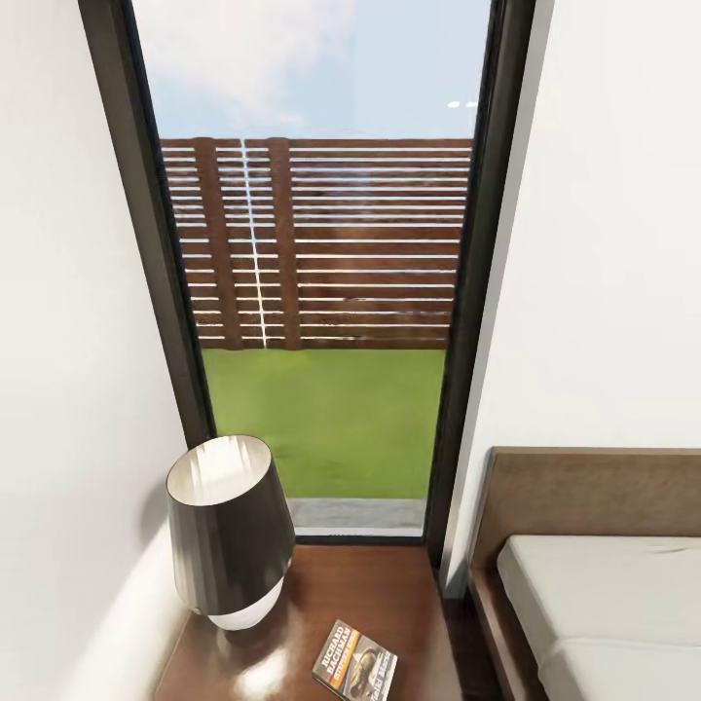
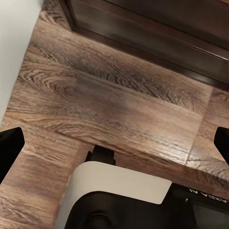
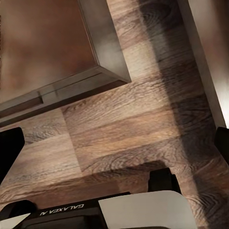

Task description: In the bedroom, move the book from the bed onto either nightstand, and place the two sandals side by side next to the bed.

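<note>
Looking out from the head camera, the far left is just a plain white wall (image 1: pixel 58 341), then a tall dark-framed window (image 1: pixel 146 243) is showing a slatted wooden fence (image 1: pixel 321 243), blue sky and a stretch of green grass (image 1: pixel 331 419). Sitting under the window is the nightstand (image 1: pixel 389 594), dark brown with a glossy top that's catching some glare. A lamp (image 1: pixel 229 535) with a dark shade and pale base is standing on its left part. The book (image 1: pixel 354 660) is lying flat on the nightstand top, just right of the lamp base and apart from it, cover up, orange and white lettering showing, turned at a slight angle. So the book is already off the mattress. Further right, the bed (image 1: pixel 594 604) is poking in: brown headboard, dark frame edge, light-grey mattress, with more white wall above it.

Left wrist camera is pointing down at the wood-plank floor (image 2: pixel 109 105), with a dark wooden furniture edge (image 2: pixel 152 33) along one side. The left gripper (image 2: pixel 114 145) is hanging over the planks with its fingers (image 2: pixel 9 148) spread wide, nothing between them.

Right wrist camera is also looking at floor planks, beside a brown furniture corner (image 3: pixel 71 62). The right gripper (image 3: pixel 114 145) is likewise hanging with its fingers (image 3: pixel 9 148) spread apart and empty.
</note>
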